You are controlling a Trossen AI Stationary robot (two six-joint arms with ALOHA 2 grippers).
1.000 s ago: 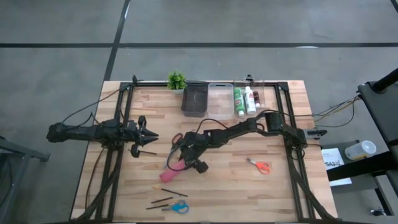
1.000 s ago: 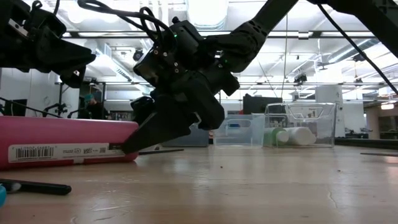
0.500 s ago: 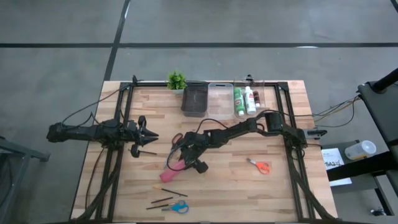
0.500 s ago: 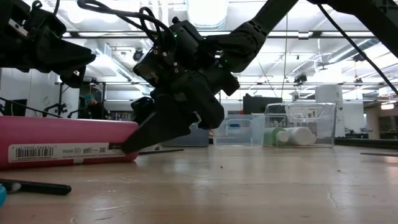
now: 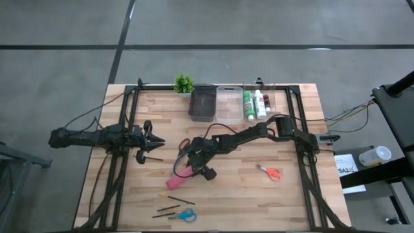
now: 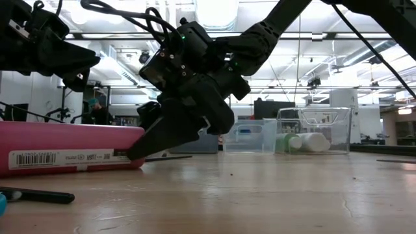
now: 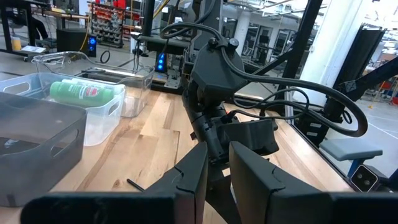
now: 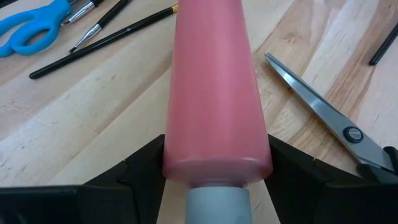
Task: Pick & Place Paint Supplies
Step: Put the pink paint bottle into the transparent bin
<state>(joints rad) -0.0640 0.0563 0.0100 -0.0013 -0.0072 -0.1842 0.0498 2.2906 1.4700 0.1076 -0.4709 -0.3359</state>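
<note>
Mid-bench, on pale wood planks, the right end effector clamps a smooth pink paint tube, its grey cap cut off. Left end effector hangs nearly together, empty.

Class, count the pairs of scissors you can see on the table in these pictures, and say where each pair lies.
3: orange scissors on the table's right side, blue scissors by the near edge, red scissors partly hidden beside the right gripper. Others may be hidden.

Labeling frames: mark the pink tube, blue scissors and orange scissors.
pink tube (image 8: 214, 87): right wrist view, middle of its body.
blue scissors (image 5: 186, 216): high view, on the handles.
orange scissors (image 5: 272, 173): high view, on the handles.
</note>
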